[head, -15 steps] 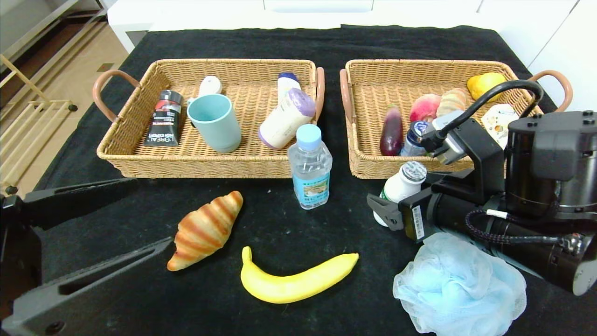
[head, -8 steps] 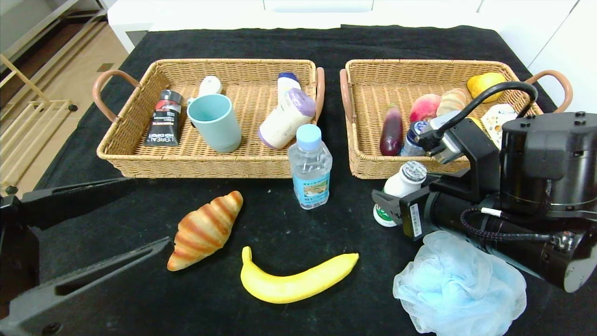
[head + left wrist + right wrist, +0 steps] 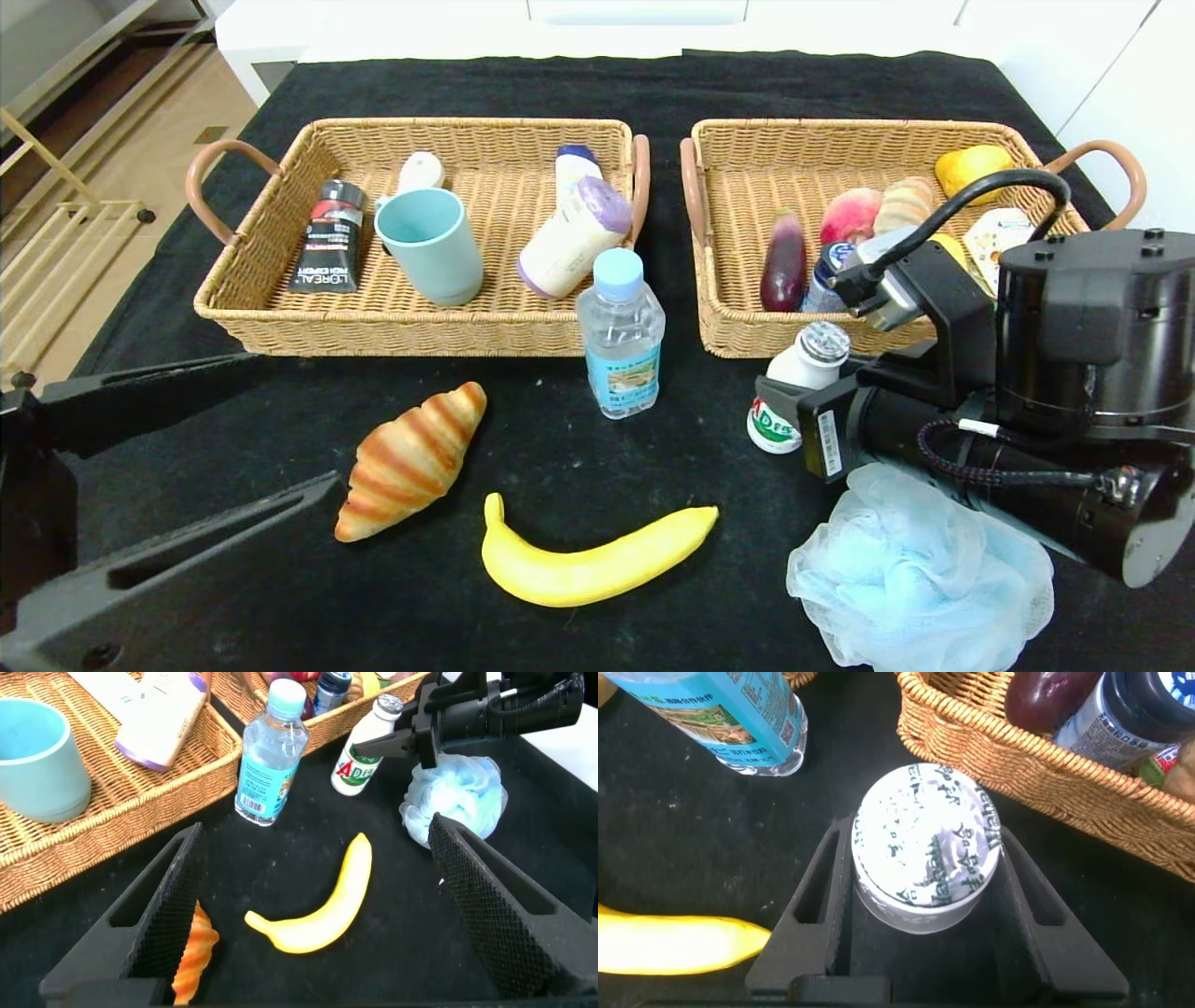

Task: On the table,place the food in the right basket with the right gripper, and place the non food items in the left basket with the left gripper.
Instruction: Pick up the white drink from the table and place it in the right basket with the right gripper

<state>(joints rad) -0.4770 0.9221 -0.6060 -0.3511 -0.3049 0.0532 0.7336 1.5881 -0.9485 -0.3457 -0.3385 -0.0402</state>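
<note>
Head view: right gripper (image 3: 780, 403) narrowed lots over last second, jaws now hugging yogurt bottle (image 3: 792, 387) on table just in front of right basket (image 3: 714, 322). Left gripper (image 3: 187, 467) parked low left, wide open.

Right wrist view: fingers (image 3: 819, 901) flank bottle (image 3: 924, 847), look touching. Grasp basically on, lift next I'd guess.

The worktop (image 3: 579, 84) is black. Both baskets (image 3: 280, 308) are tan wicker with brown handles. The croissant (image 3: 411, 457) is golden with darker brown stripes, the banana (image 3: 588, 560) plain yellow. The water bottle (image 3: 621, 331) is clear with a pale blue cap and blue label. The yogurt bottle (image 3: 794, 397) is white with green lettering and a silver foil lid. The bath sponge (image 3: 920, 569) is light blue mesh. The mug (image 3: 429, 245) is teal.
</note>
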